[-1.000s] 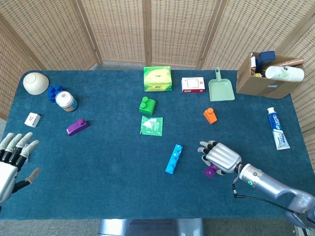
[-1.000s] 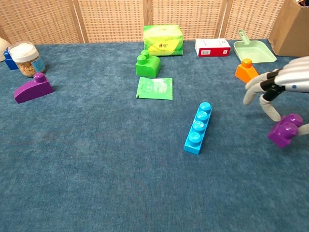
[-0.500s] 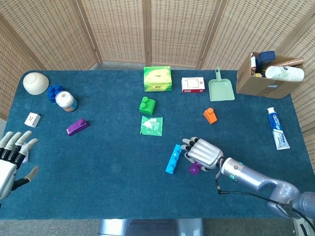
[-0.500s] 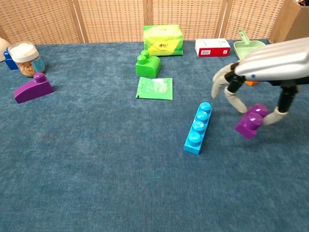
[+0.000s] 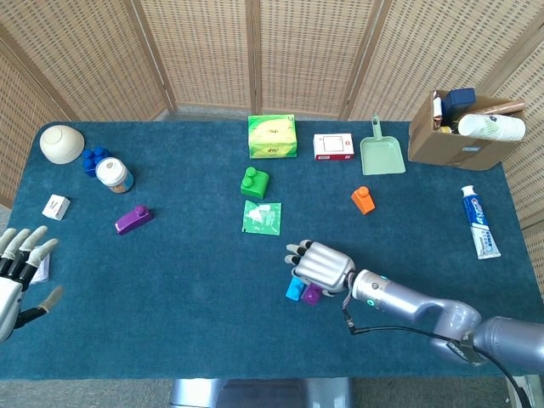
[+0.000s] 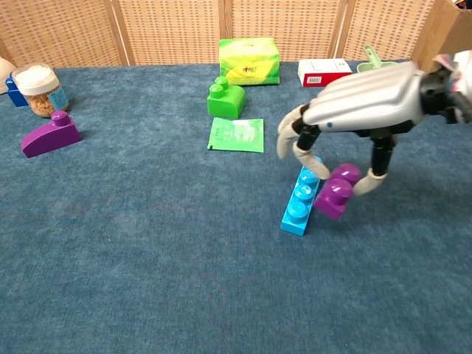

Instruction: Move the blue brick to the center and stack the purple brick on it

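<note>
The long light-blue brick (image 6: 299, 201) lies on the blue cloth near the table's middle, partly covered by my right hand (image 5: 321, 266) in the head view, where only its near end (image 5: 294, 291) shows. That right hand (image 6: 361, 103) hovers over the brick and pinches a small purple brick (image 6: 337, 192) between thumb and a finger. The purple brick (image 5: 311, 294) hangs tilted just right of the blue one, touching or nearly touching its side. My left hand (image 5: 19, 268) stays at the table's left edge, fingers spread, holding nothing.
A second purple sloped brick (image 5: 133, 219) lies at left near a jar (image 5: 112, 174) and a bowl (image 5: 61, 143). A green brick (image 5: 254, 181), green sachet (image 5: 262, 217), green box (image 5: 272, 136), orange brick (image 5: 363, 200), scoop (image 5: 382, 151), cardboard box (image 5: 459, 127) and toothpaste (image 5: 480, 221) surround the middle.
My right hand has carried the purple brick leftward from the right side of the table to right beside the blue brick. The left hand slid slightly down.
</note>
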